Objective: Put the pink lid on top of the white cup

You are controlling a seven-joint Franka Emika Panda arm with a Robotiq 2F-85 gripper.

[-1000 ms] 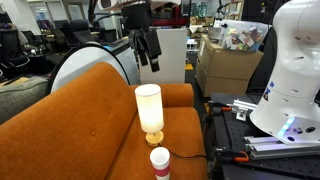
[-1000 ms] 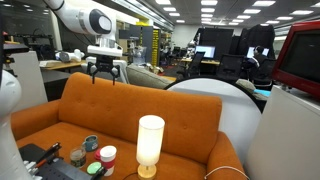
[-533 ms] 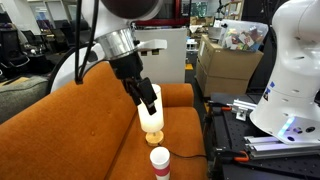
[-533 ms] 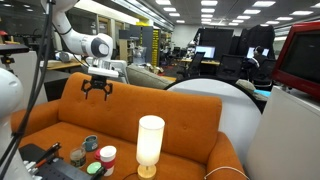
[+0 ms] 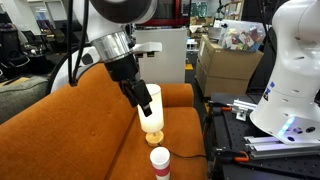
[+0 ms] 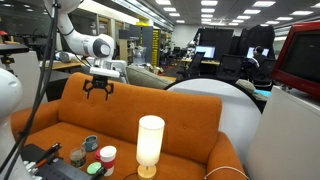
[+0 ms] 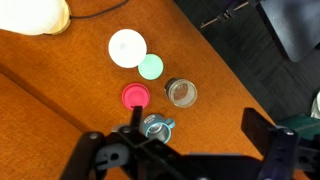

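In the wrist view the pink lid [image 7: 135,95] lies flat on the orange seat, apart from the white cup [image 7: 127,47], whose round white top shows beyond it. My gripper [image 7: 195,135] is open and empty, well above them; its left finger lines up just under the lid. In an exterior view the gripper [image 5: 147,103] hangs in front of the tall cream cylinder [image 5: 149,110], with the white cup [image 5: 160,156] nearer the camera and lower. In an exterior view the gripper [image 6: 98,88] hovers open in front of the sofa back.
A green round lid [image 7: 151,67], a small glass jar [image 7: 181,93] and a blue metal cup [image 7: 157,126] sit close around the pink lid. The cream cylinder [image 6: 150,143] stands on the orange sofa [image 6: 190,130]. A black edge [image 7: 250,30] borders the seat.
Over the last second my arm came down from high above the sofa back toward the seat. Since half a second ago it has hardly moved. The gripper stays open.
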